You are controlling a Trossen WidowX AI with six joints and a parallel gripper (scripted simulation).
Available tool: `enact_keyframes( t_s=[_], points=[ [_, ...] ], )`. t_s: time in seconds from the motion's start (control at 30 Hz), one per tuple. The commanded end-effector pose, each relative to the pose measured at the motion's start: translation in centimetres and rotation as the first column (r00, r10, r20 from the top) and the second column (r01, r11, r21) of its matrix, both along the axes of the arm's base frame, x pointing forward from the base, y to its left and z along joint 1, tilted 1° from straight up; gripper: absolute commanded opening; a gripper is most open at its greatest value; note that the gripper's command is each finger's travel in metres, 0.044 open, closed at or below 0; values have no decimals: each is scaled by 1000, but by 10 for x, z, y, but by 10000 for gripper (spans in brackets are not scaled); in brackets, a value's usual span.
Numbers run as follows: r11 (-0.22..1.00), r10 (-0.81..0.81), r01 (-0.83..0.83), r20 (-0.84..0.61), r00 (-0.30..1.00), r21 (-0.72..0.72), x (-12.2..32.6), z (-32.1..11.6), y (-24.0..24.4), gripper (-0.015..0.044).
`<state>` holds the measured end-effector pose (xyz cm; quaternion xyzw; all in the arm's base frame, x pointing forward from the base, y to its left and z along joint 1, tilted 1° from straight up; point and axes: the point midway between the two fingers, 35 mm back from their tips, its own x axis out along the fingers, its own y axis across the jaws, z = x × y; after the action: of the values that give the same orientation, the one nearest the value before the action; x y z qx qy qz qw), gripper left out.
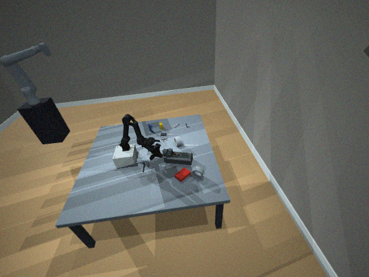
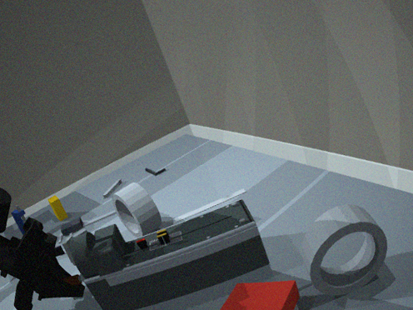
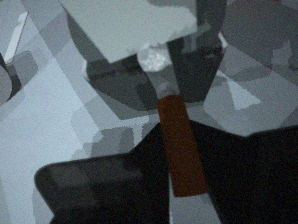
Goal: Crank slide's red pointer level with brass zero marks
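Crank [image 3: 154, 59] handle [image 2: 72, 280] [image 3: 183, 147] sits clamped in my jaws [image 1: 158, 156] [image 2: 79, 283]; turning off its arc could slip my grip.

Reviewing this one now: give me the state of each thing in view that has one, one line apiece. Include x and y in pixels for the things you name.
Gripper [image 1: 158, 156] [image 2: 75, 284] [image 3: 172, 126]: shut on the crank handle.
Crank handle [image 2: 72, 280] [image 3: 183, 145]: held between the fingers.
Red pointer [image 2: 141, 240]: off the zero marks, on the crank side.
Red block [image 1: 182, 175] [image 2: 257, 305]: lying flat.
Yellow block [image 1: 160, 125] [image 2: 57, 208]: upright.
Two pale rings [image 1: 180, 142] [image 2: 146, 209]: standing on edge.
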<state>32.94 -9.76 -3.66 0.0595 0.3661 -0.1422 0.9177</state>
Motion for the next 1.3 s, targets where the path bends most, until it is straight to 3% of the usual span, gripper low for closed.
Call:
enact_keyframes(
  t_s=[0.0,1.27],
  points=[
    [1000,20,-20,0,1000,11,3,-2,9,0],
    [1000,20,-20,0,1000,12,5,1,16,0]
  ],
)
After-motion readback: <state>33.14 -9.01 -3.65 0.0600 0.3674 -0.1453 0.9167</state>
